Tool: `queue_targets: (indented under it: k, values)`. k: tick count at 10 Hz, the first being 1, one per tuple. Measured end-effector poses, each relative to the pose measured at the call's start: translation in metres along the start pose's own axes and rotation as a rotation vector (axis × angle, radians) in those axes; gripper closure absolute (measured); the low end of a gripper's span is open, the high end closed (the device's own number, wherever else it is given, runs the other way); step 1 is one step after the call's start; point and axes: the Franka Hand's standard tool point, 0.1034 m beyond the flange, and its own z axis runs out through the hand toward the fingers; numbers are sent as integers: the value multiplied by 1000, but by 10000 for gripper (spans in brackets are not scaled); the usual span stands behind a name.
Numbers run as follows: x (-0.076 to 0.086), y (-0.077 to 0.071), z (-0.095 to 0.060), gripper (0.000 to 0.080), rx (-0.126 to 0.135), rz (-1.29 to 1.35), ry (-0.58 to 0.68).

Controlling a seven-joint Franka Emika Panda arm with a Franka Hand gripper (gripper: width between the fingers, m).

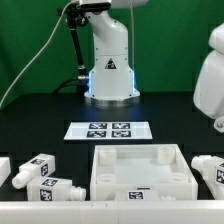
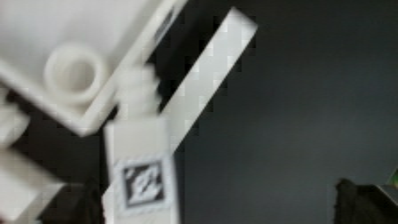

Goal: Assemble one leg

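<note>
The white tabletop [image 1: 140, 172] lies at the front middle in the exterior view. Two legs [image 1: 38, 172] with tag stickers lie at its left, and more legs [image 1: 207, 168] at its right. The arm's white body [image 1: 210, 80] hangs high on the exterior view's right; its gripper does not show there. The blurred wrist view shows a tabletop corner with a round hole [image 2: 71, 70] and one tagged leg [image 2: 143, 182] beside it. My gripper [image 2: 217, 205] is open above them, with a dark fingertip [image 2: 365, 200] at the frame's edge. Nothing is held.
The marker board [image 1: 109, 129] lies flat between the tabletop and the robot base [image 1: 110, 70]. A black cable runs down the back left. Another white part [image 1: 3, 170] sits at the far left edge.
</note>
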Motion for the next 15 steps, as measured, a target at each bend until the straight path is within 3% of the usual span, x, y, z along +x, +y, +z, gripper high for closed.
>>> queue_targets:
  k: [2, 4, 7, 10, 12, 15]
  values:
    - [4, 1, 6, 150, 32, -4, -125]
    - [3, 13, -1, 150, 22, -52, -172]
    - [-31, -4, 3, 150, 25, -81, -267]
    - [-28, -3, 6, 150, 27, -83, -262]
    - [-10, 13, 12, 150, -2, -64, -183]
    - [10, 23, 29, 150, -2, -79, -136]
